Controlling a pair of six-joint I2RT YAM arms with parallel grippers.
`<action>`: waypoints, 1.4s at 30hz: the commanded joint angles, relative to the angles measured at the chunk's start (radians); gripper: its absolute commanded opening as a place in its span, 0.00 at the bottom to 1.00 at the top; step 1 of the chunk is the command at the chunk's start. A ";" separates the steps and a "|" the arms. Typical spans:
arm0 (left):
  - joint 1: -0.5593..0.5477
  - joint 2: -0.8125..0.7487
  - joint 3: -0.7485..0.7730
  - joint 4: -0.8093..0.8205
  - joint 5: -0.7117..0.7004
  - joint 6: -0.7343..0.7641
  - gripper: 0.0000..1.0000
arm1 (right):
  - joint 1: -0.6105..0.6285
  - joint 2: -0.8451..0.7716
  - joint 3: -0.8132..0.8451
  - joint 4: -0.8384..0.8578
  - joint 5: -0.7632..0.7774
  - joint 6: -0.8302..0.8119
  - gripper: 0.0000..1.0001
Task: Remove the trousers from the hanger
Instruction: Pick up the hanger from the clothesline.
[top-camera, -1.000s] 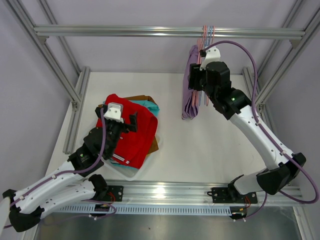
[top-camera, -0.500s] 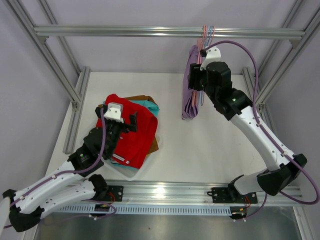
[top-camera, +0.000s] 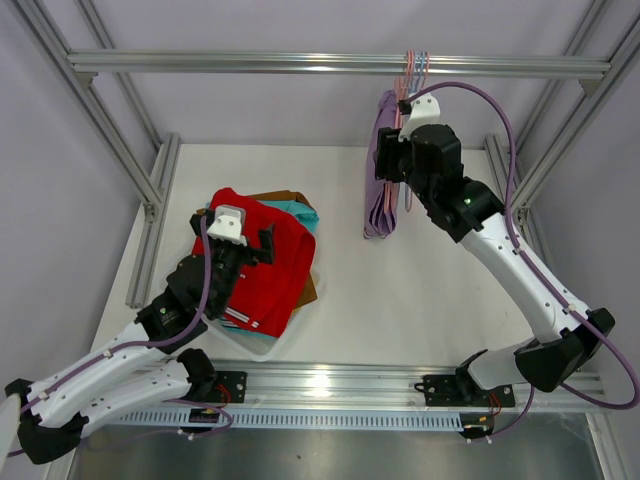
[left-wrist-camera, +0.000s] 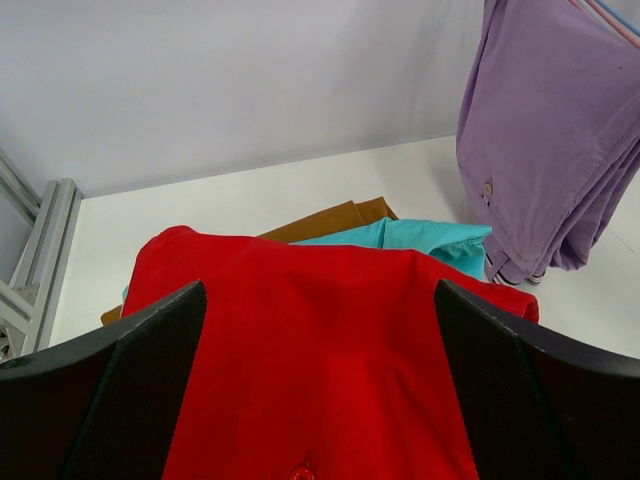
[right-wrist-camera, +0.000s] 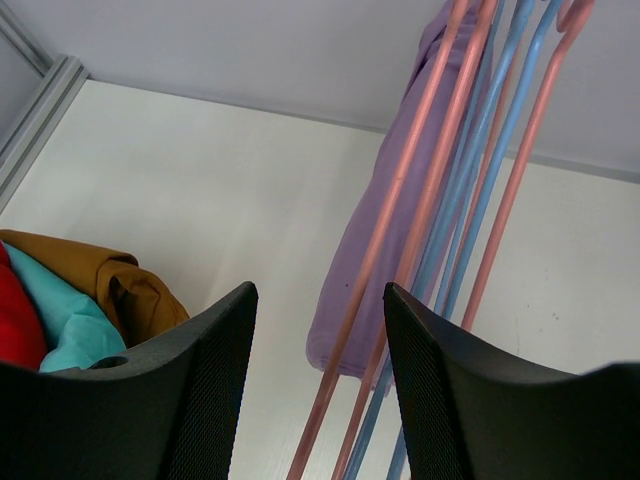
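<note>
1. Hovering my left gripper (left-wrist-camera: 320, 292) over the heap at the left of the table (top-camera: 420, 290); jaws spread wide, holding nothing.
2. Red trousers (left-wrist-camera: 310, 370) lie on top, right beneath it; teal trousers (left-wrist-camera: 420, 238) and brown trousers (left-wrist-camera: 335, 218) peek out behind.
3. My right gripper (right-wrist-camera: 320, 300) is up beside the hangers (right-wrist-camera: 440, 170) on the rail (top-camera: 300, 63); fingers partly apart, clamping nothing I can see.
4. Lilac trousers (top-camera: 380, 170) hang draped over a hanger, just beyond those fingers.

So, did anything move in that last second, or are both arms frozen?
Nothing visibly changed. The right claw is still open at the hangers holding the lilac trousers; the left claw still hovers open above the red trousers on the pile.
</note>
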 joint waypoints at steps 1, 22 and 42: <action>0.008 -0.011 0.040 0.016 0.020 -0.015 0.99 | 0.005 0.005 0.018 0.025 0.002 0.010 0.57; 0.008 -0.018 0.041 0.018 0.020 -0.016 0.99 | -0.009 0.065 -0.034 0.051 0.004 0.018 0.53; 0.008 -0.014 0.040 0.016 0.020 -0.012 0.99 | -0.109 0.029 -0.123 0.169 -0.068 0.053 0.40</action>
